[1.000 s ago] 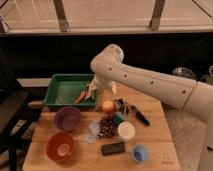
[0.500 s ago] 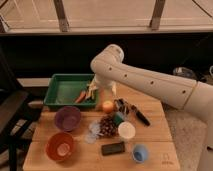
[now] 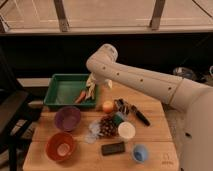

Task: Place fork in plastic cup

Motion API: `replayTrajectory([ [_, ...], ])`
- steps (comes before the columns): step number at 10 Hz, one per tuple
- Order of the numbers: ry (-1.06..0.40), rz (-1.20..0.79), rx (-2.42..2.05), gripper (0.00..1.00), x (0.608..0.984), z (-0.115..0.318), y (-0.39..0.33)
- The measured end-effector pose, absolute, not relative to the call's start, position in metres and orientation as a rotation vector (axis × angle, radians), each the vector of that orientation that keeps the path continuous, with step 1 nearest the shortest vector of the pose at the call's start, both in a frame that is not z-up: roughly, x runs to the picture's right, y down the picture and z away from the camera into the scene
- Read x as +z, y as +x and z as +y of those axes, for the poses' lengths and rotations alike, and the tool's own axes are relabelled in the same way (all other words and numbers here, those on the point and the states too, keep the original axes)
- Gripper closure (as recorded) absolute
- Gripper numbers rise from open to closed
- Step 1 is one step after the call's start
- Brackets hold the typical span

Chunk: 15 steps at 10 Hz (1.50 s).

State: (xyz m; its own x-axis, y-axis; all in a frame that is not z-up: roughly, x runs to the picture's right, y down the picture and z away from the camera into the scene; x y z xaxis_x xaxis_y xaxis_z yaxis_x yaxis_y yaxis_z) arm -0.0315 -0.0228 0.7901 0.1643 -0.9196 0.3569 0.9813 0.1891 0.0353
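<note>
Pale cream and slender, the fork (image 3: 91,90) lies in the green tray (image 3: 62,85) at the worktop's (image 3: 155,145) far left corner. It rests against the tray's right wall, just beside the orange-red carrot piece (image 3: 81,96). The gripper (image 3: 93,81) hangs over the fork's far end, at or very near it; it is partly open, not closed or gripping. The fork looks light, stiff and rather smooth, so it would likely pivot or slip if pinched at a tip. Taking it across the narrow handle near mid-length seems soundest, clear of the carrot piece and the tray wall, which leaves little room alongside.
</note>
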Motion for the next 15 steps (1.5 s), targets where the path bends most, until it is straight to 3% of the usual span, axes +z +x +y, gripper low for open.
replayTrajectory([
  [8,-0.131,-0.378,-1.468,0.26,0.857,-0.057,-0.097],
  [15,-0.052,-0.456,-1.426,0.26,0.876,-0.072,-0.118],
])
